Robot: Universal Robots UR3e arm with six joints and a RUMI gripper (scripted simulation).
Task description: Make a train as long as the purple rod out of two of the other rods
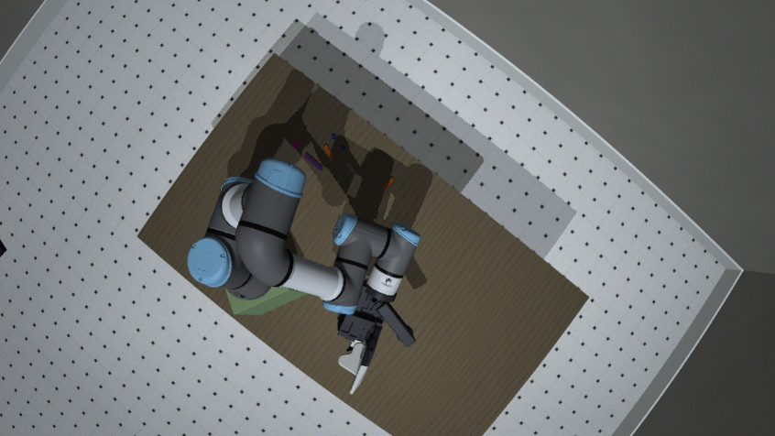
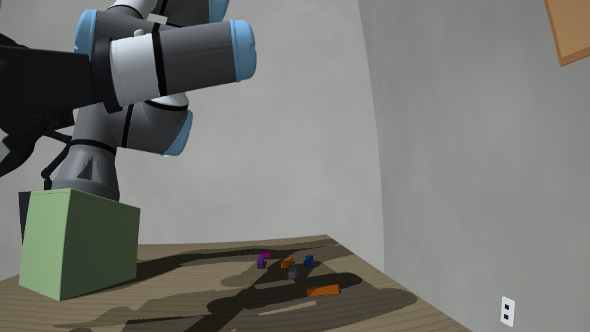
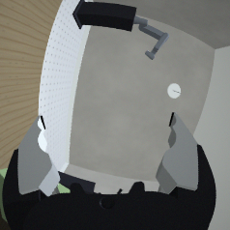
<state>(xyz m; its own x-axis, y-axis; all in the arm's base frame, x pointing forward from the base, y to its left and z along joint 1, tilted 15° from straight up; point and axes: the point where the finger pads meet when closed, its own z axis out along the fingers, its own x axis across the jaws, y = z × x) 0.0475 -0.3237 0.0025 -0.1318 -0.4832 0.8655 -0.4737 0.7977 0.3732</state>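
The claw point(image 3: 108, 145) is spread wide, grasping nothing, well apart from the rods. Risk noted: neighbours crowd the magenta rod point(image 2: 264, 254) and purple rod point(image 2: 260, 261); knocks are likely.

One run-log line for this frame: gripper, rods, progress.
gripper: open, empty, away from rods | purple rod, magenta rod, two orange rods: flat, apart | train: not begun
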